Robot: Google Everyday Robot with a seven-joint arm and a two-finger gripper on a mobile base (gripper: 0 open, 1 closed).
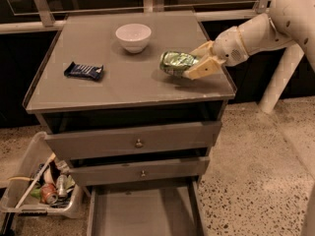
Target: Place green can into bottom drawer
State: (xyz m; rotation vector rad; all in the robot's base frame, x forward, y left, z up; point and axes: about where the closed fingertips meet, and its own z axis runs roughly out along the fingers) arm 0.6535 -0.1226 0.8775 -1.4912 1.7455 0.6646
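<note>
The cabinet (123,85) stands with its bottom drawer (142,213) pulled open at its foot; at the right front of the cabinet's top, the gripper (191,64) clamps the dented green can (174,62) between its fingers

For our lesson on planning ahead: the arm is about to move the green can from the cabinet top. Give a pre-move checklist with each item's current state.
1. Grasp: gripper shut on green can: ok.
2. Lift: can raised off cabinet top: cannot tell.
3. Target: bottom drawer pulled open: ok.
4. Space: visible drawer floor bare: ok.
5. Clearance: white bowl and blue snack wrapper apart from can: ok.
</note>
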